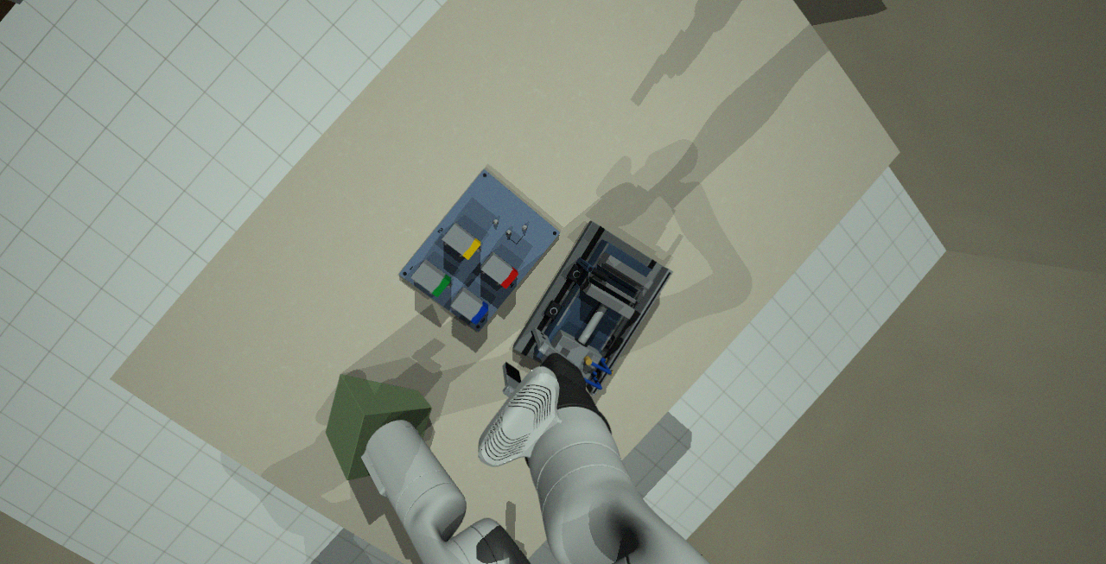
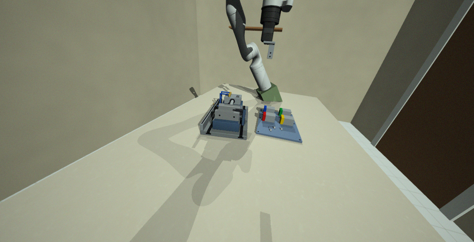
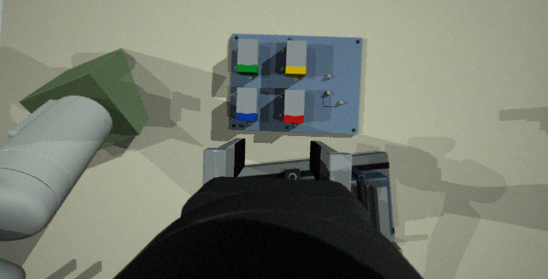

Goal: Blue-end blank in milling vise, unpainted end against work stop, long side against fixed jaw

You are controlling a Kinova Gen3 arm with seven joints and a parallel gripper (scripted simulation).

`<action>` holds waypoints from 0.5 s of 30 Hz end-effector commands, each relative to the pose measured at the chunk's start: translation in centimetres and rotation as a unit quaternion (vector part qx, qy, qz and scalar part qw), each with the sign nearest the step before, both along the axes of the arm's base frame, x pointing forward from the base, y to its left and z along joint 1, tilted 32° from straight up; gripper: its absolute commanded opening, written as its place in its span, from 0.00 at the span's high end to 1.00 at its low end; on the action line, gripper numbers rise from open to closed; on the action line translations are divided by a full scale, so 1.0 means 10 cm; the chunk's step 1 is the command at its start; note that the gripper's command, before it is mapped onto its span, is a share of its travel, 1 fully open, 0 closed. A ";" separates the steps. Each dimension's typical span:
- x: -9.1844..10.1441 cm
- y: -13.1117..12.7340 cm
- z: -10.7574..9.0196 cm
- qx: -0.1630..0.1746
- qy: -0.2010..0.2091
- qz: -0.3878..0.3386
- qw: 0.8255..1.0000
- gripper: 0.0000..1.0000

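Note:
The blank with the blue end lies on the blue plate, in the corner nearest the arm's base; it also shows in the overhead view and the side view. The green-ended, yellow-ended and red-ended blanks lie on the same plate. The milling vise stands beside the plate, with nothing between its jaws. My gripper is open and empty, high above the table, over the vise's edge nearest the plate.
The arm's green base block stands on the table near the plate. Small pins stick up from the plate's free end. Hoses sit at the vise's end near the arm. A wooden shelf is on the far wall.

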State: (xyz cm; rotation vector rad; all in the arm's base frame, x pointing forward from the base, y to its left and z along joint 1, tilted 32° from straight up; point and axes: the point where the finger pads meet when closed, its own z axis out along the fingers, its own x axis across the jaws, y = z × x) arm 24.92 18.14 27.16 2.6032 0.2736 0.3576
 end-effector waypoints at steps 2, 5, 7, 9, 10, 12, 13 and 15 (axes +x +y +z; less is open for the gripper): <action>0.00 0.02 0.00 0.001 -0.001 0.000 1.000 0.00; -0.01 0.03 0.00 0.002 -0.001 0.000 1.000 0.00; -0.01 0.03 0.00 0.002 -0.001 0.000 1.000 0.00; -0.01 0.03 -0.01 0.002 -0.001 0.000 1.000 0.00; -0.01 0.04 -0.01 0.002 -0.001 0.000 1.000 0.00; -0.01 0.04 -0.01 0.002 -0.001 0.000 1.000 0.00; -0.01 0.05 -0.02 0.002 -0.001 0.000 1.000 0.00; -0.01 0.05 -0.02 0.002 -0.001 0.000 1.000 0.00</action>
